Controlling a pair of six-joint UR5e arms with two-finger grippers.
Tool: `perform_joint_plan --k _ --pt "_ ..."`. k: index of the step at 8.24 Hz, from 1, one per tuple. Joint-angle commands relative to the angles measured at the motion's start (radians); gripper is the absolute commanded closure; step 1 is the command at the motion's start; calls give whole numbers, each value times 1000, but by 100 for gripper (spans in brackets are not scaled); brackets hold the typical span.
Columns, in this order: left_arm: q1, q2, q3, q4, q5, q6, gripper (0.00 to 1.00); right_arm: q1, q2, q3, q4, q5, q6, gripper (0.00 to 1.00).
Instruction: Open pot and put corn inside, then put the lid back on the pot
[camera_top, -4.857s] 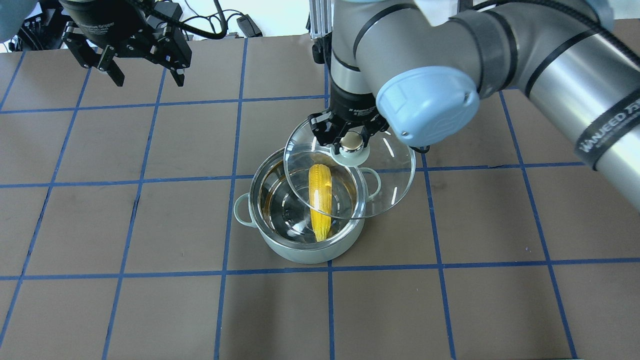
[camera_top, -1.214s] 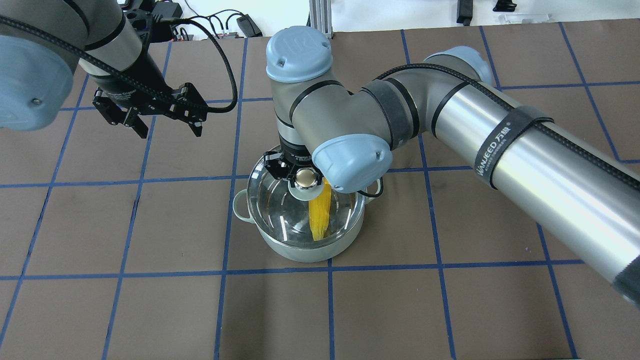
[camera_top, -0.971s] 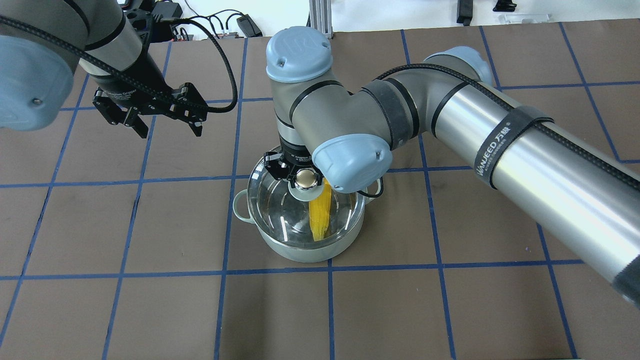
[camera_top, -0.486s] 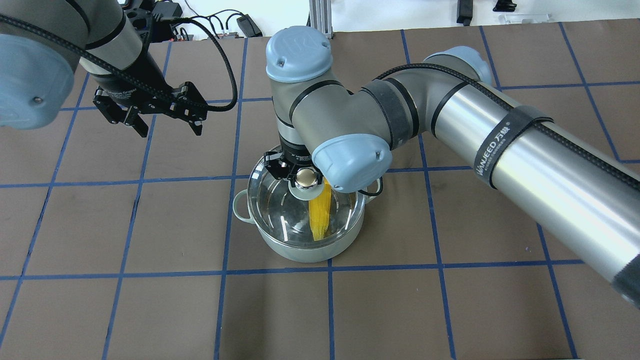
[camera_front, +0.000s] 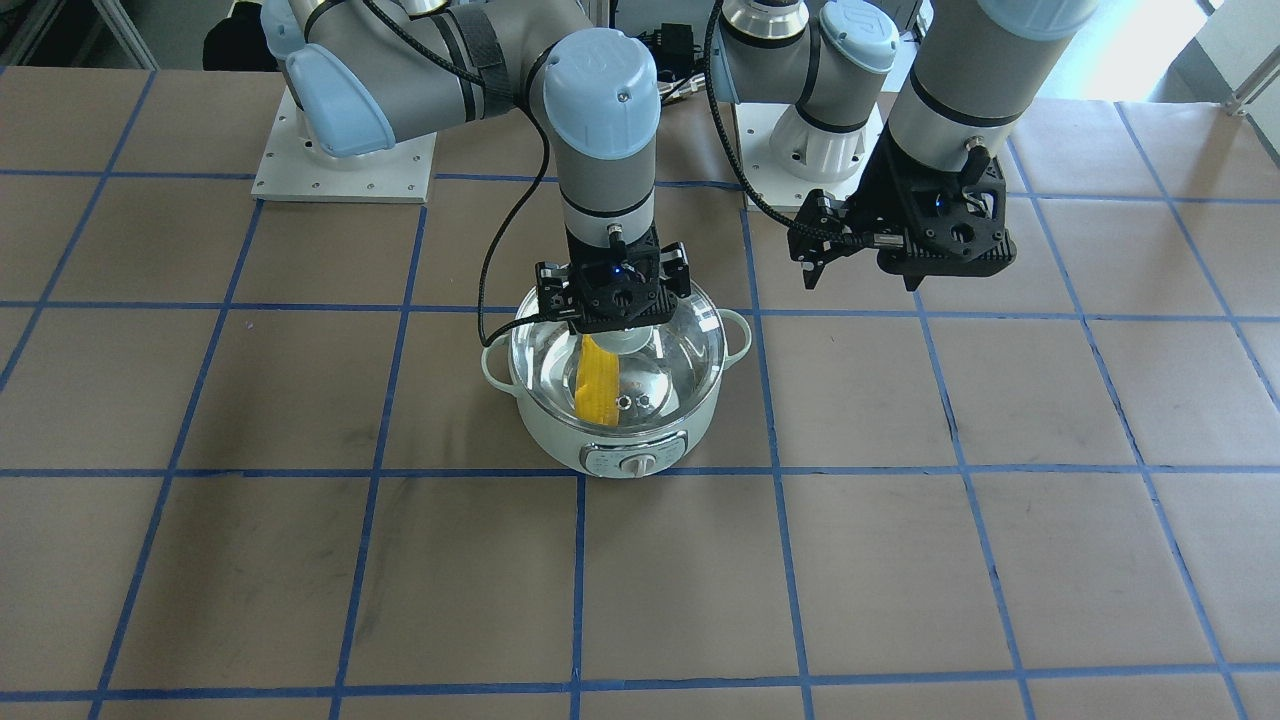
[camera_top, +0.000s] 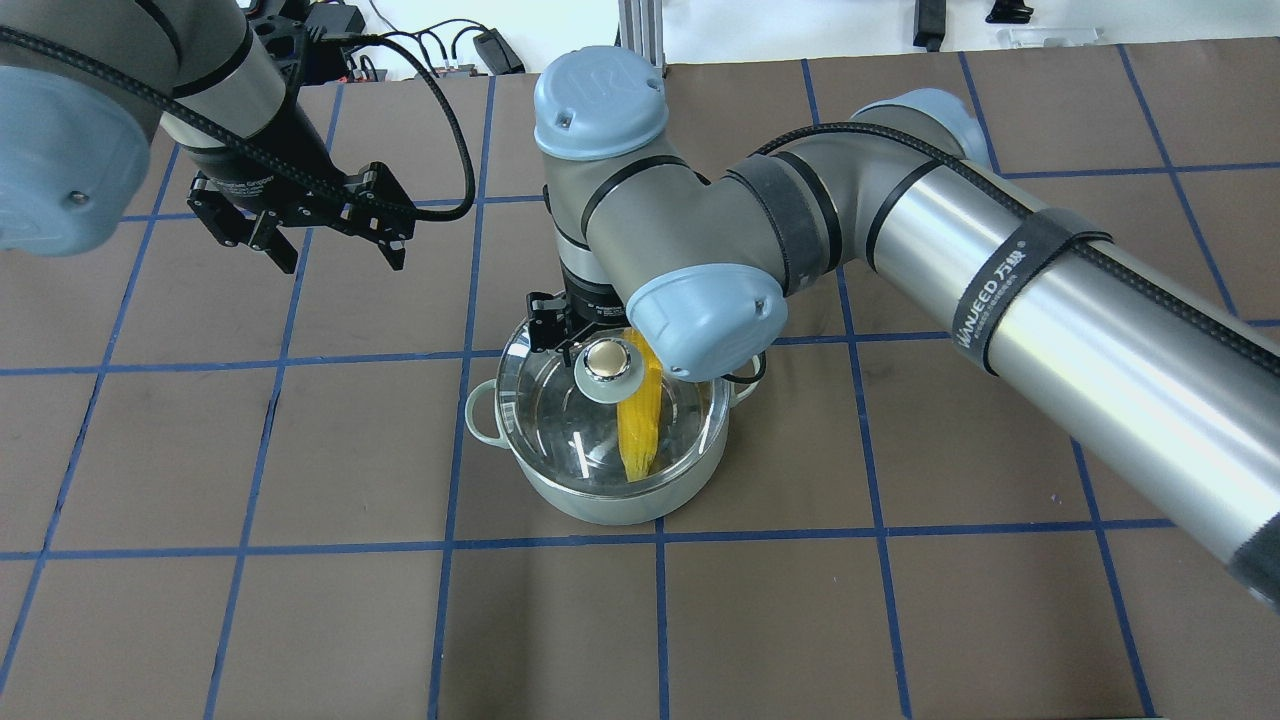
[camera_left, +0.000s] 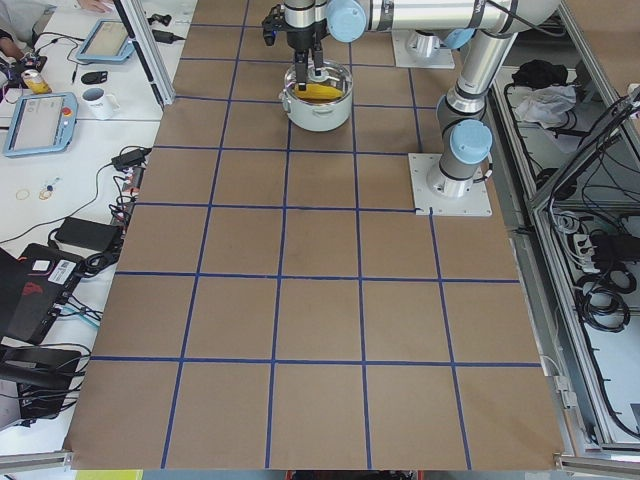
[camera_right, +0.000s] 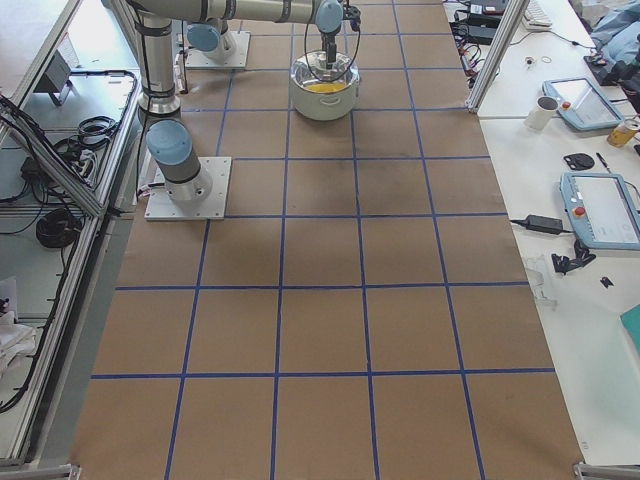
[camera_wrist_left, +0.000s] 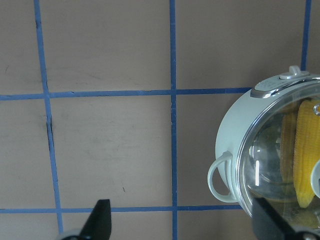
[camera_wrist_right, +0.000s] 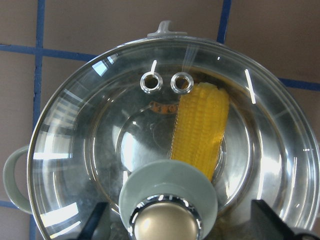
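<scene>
Lid (camera_top: 575, 425) apparently seated on pot (camera_top: 600, 507) over corn (camera_top: 637, 432); right end effector (camera_front: 615, 318) released above knob (camera_top: 607, 361); left end effector (camera_top: 340, 265) spread open.

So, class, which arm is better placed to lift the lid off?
Right, probably: the right gripper hangs open over the knob of the lid, while the left gripper hovers open over the table, aside from the pot.

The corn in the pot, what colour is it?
Bright yellow; the right wrist view shows the corn best.
</scene>
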Motion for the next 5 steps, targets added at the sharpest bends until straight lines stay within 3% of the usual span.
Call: perform_joint_plan --k 1,3,5 --pt "0 0 -3 0 -2 -1 0 -76 -40 -32 15 -17 -106 0" --pt "0 0 -3 2 -2 -1 0 -210 -149 -35 93 -16 -315 0" --pt "0 0 1 0 1 1 0 -350 -250 -75 213 -19 -405 0"
